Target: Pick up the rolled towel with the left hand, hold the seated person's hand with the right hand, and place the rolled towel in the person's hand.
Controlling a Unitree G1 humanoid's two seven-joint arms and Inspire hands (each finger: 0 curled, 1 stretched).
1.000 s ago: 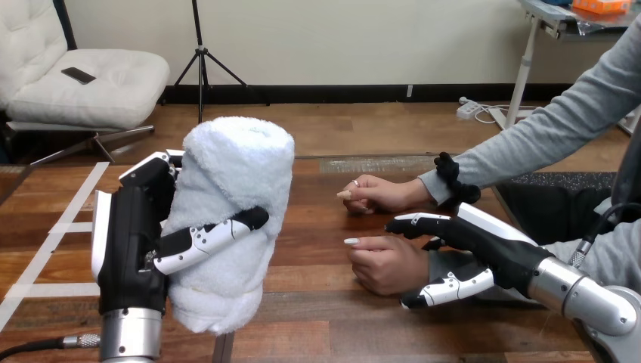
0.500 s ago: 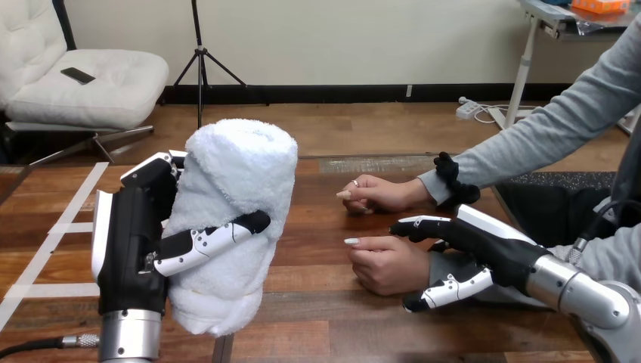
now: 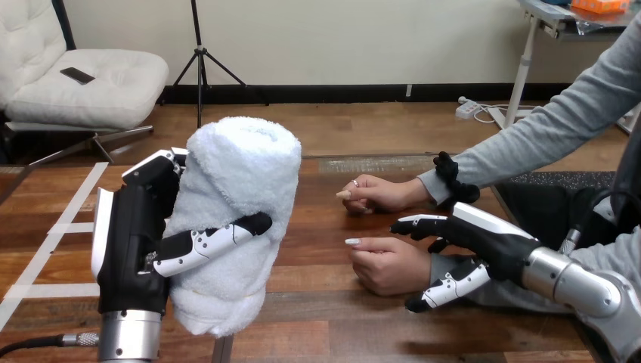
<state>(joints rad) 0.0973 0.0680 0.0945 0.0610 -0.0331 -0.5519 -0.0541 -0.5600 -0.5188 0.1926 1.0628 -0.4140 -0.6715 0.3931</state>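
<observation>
1. The wooden table [image 3: 340, 333] spreads below me.
2. The rolled towel [image 3: 242, 181] is held above the table at the view's left. It stands nearly upright, long axis vertical, top leaning slightly right. It looks soft, light and squashy, so mid-roll is the best hold.
3. My left hand [image 3: 132, 242] wraps it mid-height, thumb across the front.
4. My right hand [image 3: 491, 242] is open, straddling the person's wrist, unclamped.
5. The person's hand [image 3: 385, 265] rests curled on the table.

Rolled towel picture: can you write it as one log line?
left hand: shut on rolled towel | right hand: open, at wrist of person's nearer hand | handover: not yet done
</observation>
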